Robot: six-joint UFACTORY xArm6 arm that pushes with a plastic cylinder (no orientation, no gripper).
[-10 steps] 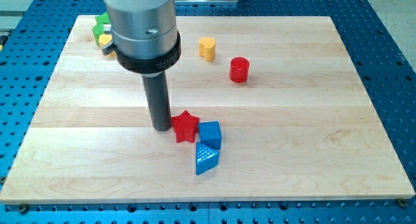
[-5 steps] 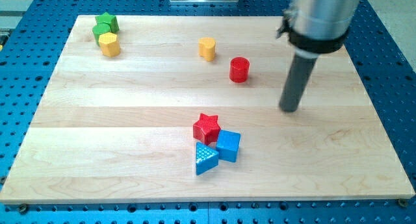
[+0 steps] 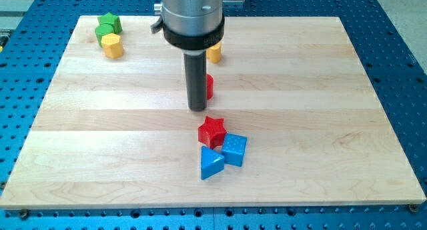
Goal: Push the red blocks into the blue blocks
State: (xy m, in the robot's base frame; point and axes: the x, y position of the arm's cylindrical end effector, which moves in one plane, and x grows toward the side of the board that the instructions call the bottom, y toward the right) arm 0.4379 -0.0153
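The arm has no pincer, only its tip (image 3: 197, 109) beside the small red cylinder block (image 3: 209, 87), which looks light, rigid and likely to slide easily across the wooden worktop (image 3: 333, 123).

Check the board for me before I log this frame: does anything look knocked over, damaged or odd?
Nothing stands out. My tip sits behind the red star; a red block is mostly hidden behind the rod.
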